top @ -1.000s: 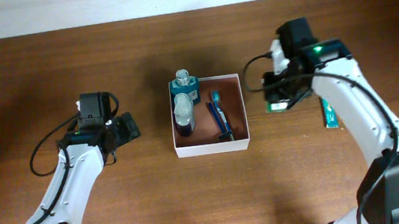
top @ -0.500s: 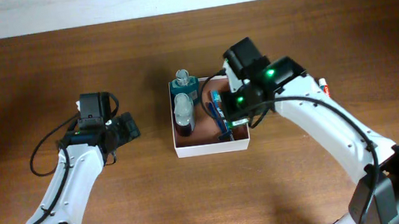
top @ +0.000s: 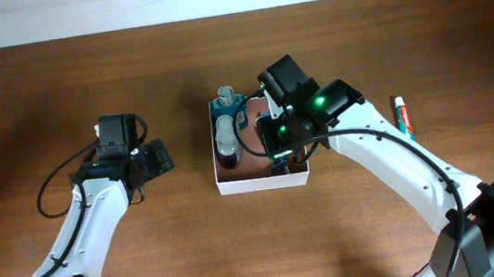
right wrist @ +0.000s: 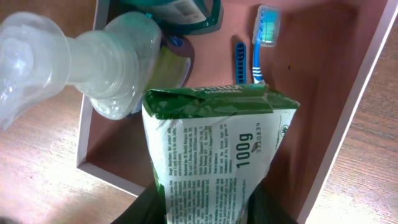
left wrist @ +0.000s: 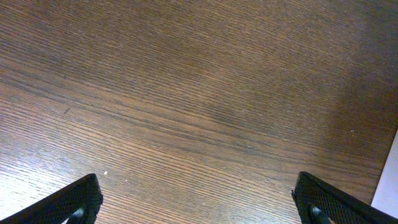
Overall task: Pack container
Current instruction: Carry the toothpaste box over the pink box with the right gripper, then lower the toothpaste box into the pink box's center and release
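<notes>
Right wrist view: the right tool (right wrist: pixel 208 205) grips a green-and-white packet (right wrist: pixel 211 143) over the container (right wrist: pixel 317 62) on the surface (top: pixel 127 68). Placing is underway; next it likely must lower beside the toothbrush (right wrist: pixel 264 37) and release. Left tool (left wrist: pixel 199 202) gapes open.

Overhead, the container (top: pixel 261 183) sits mid-table (top: pixel 36 88). Inside, along its 9 o'clock wall, there's a bottle (top: pixel 225 104) at the 12 o'clock end, with the pump bottle (top: pixel 227 141) just beside it toward 6. The right gripper (right wrist: pixel 208 208) is over the container's 3 o'clock half, with the packet (right wrist: pixel 214 143) between its fingers. From the wrist view, the toothbrush (right wrist: pixel 266 31) lies in the container at 1 o'clock of the packet, and the pump bottle is at 10. Out at 3 o'clock on the table, well apart, lies a tube (top: pixel 401 114). The left gripper (top: pixel 163 155) is at 9 o'clock of the container, over the table.
</notes>
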`<state>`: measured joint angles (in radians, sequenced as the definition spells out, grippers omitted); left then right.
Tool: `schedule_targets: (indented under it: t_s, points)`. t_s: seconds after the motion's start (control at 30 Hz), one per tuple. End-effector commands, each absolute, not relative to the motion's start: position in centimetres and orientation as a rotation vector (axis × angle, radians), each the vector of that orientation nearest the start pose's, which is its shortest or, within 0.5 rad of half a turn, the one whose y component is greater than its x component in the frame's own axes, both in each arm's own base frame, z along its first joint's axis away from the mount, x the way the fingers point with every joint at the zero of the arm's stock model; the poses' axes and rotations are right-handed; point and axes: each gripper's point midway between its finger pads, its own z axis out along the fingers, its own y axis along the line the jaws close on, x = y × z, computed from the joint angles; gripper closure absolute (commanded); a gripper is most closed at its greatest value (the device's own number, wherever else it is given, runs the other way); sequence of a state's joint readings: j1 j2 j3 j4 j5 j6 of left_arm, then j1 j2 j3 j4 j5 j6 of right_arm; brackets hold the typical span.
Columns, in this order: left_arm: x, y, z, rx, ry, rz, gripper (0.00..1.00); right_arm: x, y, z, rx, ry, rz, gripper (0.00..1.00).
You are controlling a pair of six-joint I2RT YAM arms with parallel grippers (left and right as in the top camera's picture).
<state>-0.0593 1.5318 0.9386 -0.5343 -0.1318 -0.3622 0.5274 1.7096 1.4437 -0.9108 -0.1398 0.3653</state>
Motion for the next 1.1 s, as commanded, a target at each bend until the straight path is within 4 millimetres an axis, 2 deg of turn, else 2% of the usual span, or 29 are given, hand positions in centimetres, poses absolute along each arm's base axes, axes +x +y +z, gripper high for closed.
schedule_targets:
  t_s: [0.0,0.63,0.87,1.07]
  points:
    - [35.0,0.4,6.5,-0.437,2.656,0.063,0.01,34.2,22.5,15.2,-0.251,2.770,0.414,0.70]
    - [35.0,0.4,6.5,-0.437,2.656,0.063,0.01,35.7,23.2,9.8,-0.237,2.852,0.372,0.69]
    - [35.0,0.4,6.5,-0.437,2.656,0.063,0.01,36.0,23.2,9.1,-0.234,2.856,0.365,0.69]
    - [35.0,0.4,6.5,-0.437,2.656,0.063,0.01,36.3,21.9,8.3,-0.189,2.871,0.330,0.70]
